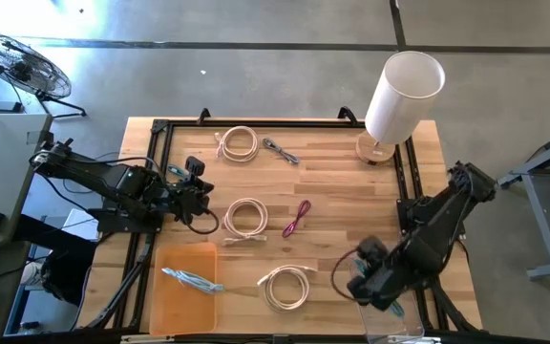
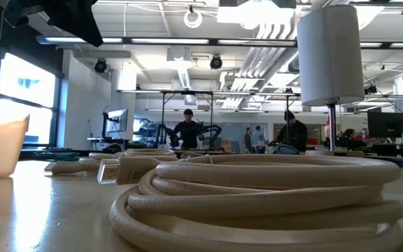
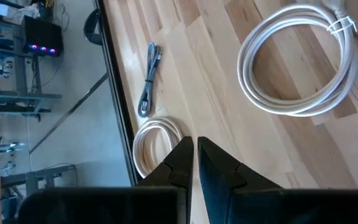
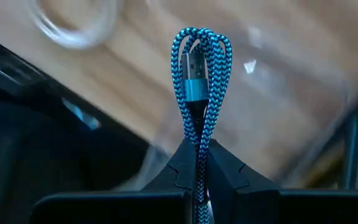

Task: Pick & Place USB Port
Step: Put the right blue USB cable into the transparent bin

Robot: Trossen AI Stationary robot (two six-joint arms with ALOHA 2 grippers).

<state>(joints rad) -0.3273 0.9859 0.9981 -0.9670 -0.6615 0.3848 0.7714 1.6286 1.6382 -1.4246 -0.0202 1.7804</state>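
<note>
Here, nearest the front edge of the desk [image 1: 332, 182], the right pincer [image 1: 378, 287] hangs above a clear bin [image 1: 390, 320] at the front right corner, its two dark fingers [image 4: 225, 171] pressed tight on a blue braided USB cable [image 4: 199, 81]; the cable is folded into a loop that stands up from the fingertips, with its metal plug showing inside the loop. Level with it to the left, a cream coiled cable [image 1: 287, 285] lies on the wood, and further left an orange tray [image 1: 184, 306] holds a pale blue-grey cable bundle [image 1: 191, 279]. A step farther back, the left pincer [image 1: 201, 196] sits over the left side of the desk, fingers [image 3: 219, 168] drawn together with only a thin gap and nothing between them. Just beside it lies a second cream coil [image 1: 246, 219], and next to that a pink cable [image 1: 297, 218]. Nearer the far edge are a third cream coil [image 1: 238, 144] and a grey cable [image 1: 281, 150]. At the far right corner a white cylindrical lamp [image 1: 401, 96] stands on a round wooden base. No writing or brand mark can be read on any of these. In the low view, people stand well beyond the desk in the room behind.
</note>
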